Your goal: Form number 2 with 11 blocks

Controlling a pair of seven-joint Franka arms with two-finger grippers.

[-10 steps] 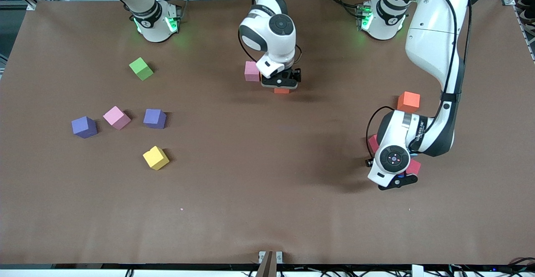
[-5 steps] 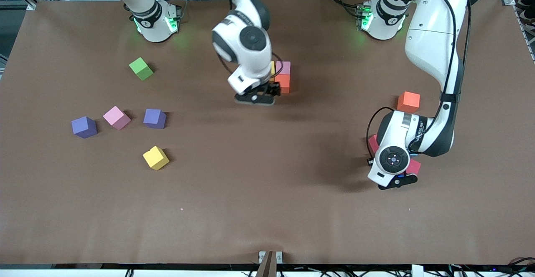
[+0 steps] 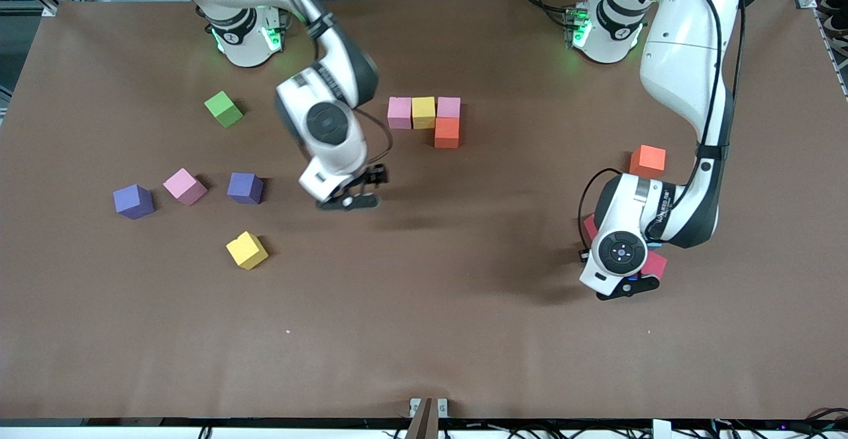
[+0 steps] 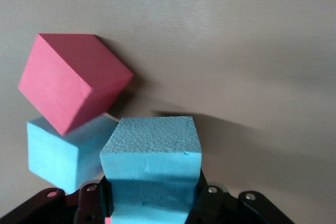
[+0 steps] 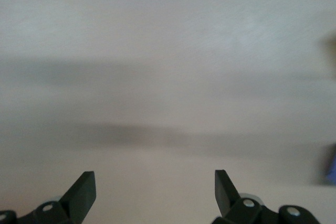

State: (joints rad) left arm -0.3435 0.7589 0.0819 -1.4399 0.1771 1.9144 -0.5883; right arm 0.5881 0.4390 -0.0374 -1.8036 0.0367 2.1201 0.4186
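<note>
The left end effector [image 4: 152,203] is clamped on a light blue cube [image 4: 151,153] beside a red cube [image 4: 71,82], while the right end effector [image 3: 350,200], fingers apart, hangs over bare surface [image 3: 424,306] near the started pink-yellow-pink-orange row [image 3: 427,116].

Grainy matte foam light blue block [image 4: 150,153]; smooth matte brown table [image 3: 424,306].

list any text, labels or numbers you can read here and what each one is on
None can be read for sure.
Left arm's forearm: a dark line of print, too small to read.
The blocks, such as the orange one and the light blue one in the left gripper: no print.
The table: no print.
</note>
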